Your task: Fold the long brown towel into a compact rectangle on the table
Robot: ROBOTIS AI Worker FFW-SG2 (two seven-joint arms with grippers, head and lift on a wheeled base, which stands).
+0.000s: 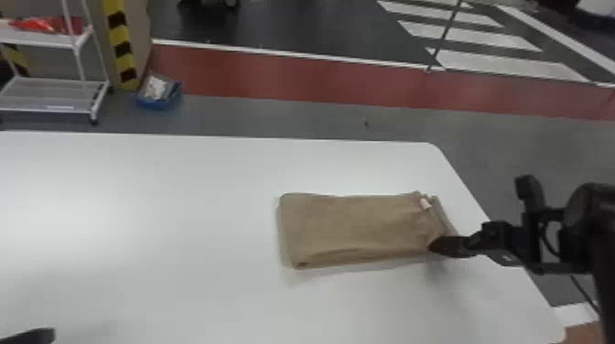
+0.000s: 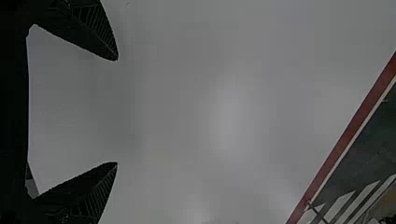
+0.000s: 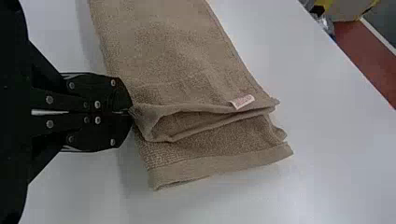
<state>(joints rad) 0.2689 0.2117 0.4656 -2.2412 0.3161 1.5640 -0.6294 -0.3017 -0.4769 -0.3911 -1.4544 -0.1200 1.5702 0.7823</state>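
Folded into a layered rectangle, the brown towel lies on the right part of the white table. My right gripper is at its near right corner; in the right wrist view the right gripper is shut on a corner of the upper layer of the towel, which is lifted a little into an open fold beside a small white tag. My left gripper sits at the bottom left edge of the head view, away from the towel. The left gripper stands open in its wrist view, nothing between its fingers.
The table's right edge runs close beside the towel and under the right arm. Beyond the far edge, a white shelf cart and a blue bin stand on the floor at the left.
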